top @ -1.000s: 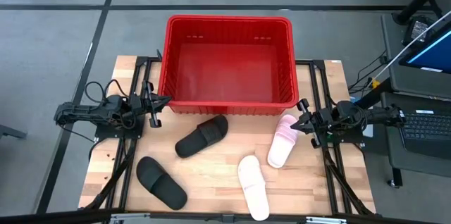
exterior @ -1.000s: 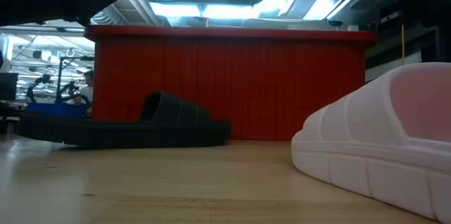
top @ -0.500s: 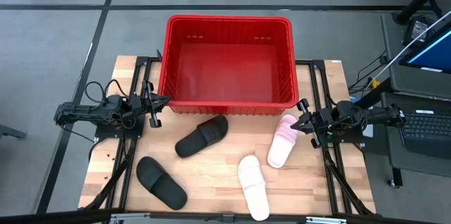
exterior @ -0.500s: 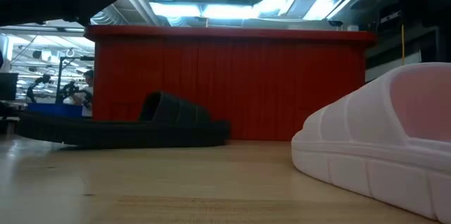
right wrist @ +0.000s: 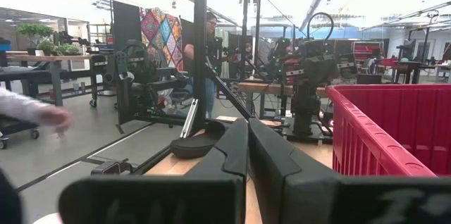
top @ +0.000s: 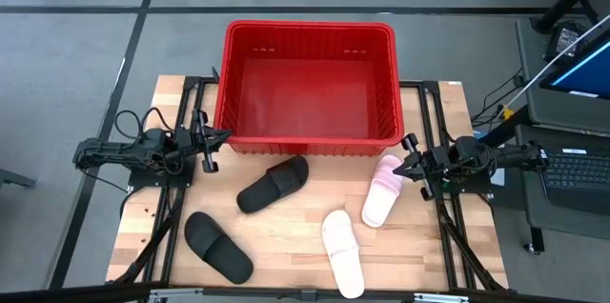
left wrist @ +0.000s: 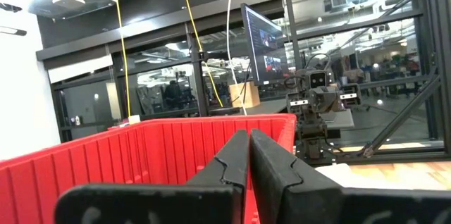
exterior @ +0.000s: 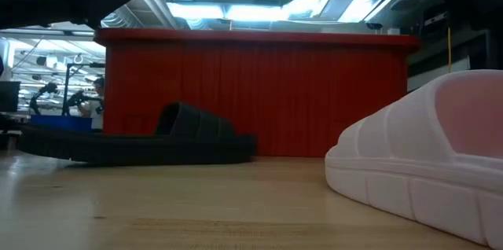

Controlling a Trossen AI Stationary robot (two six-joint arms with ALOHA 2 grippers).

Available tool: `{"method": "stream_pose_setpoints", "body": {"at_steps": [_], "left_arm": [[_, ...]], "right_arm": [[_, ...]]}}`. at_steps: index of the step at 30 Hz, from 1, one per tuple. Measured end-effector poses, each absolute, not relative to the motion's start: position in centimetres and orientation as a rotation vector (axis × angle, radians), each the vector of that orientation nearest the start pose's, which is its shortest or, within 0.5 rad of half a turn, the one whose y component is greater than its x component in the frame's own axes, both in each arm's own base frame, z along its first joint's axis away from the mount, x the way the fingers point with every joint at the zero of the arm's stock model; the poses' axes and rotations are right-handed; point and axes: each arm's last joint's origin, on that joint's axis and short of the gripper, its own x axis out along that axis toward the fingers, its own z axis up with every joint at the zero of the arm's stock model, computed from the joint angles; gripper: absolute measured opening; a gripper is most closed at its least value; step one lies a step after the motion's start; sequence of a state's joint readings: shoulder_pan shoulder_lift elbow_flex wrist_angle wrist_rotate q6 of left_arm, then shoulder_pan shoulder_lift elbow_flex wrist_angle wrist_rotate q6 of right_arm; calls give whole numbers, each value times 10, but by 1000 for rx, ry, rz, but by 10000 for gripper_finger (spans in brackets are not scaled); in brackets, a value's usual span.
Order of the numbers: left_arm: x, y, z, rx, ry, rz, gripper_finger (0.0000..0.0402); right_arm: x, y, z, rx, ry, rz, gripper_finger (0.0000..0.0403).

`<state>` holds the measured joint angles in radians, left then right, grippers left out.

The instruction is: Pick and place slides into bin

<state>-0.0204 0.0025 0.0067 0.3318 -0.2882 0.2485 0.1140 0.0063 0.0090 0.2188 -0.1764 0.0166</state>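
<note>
Slides lie scattered on the wooden table [top: 286,236] in front of the red bin [top: 310,36], none of them in it. Going left to right in the high view: the left gripper [top: 204,141] is held high at the table's left edge beside the bin's front left corner, its fingers pressed together with nothing between them. The near black slide [top: 217,246] lies by the front left corner, its long axis running diagonally from upper left to lower right. The other black slide [top: 273,184] sits just in front of the bin, angled the other way, one end pointing toward the bin's front wall. One pink slide [top: 342,252] lies near the table's front edge, its length running nearly front to back with a slight lean. The second pink slide [top: 383,190] points up toward the bin's front right corner. The right gripper [top: 411,162] sits just beside that slide's far end, fingers closed on nothing.
</note>
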Motion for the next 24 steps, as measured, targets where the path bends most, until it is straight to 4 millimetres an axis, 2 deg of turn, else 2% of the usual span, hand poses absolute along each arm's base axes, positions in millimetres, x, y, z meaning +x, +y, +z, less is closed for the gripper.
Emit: {"method": "stream_pose_setpoints", "body": {"at_steps": [20, 24], "left_arm": [[91, 7, 197, 192, -294, 333, 7], [91, 7, 197, 186, -295, 331, 8]], "right_arm": [[93, 16, 188, 13, -238, 287, 17], [93, 16, 191, -53, -275, 276, 17]]}}
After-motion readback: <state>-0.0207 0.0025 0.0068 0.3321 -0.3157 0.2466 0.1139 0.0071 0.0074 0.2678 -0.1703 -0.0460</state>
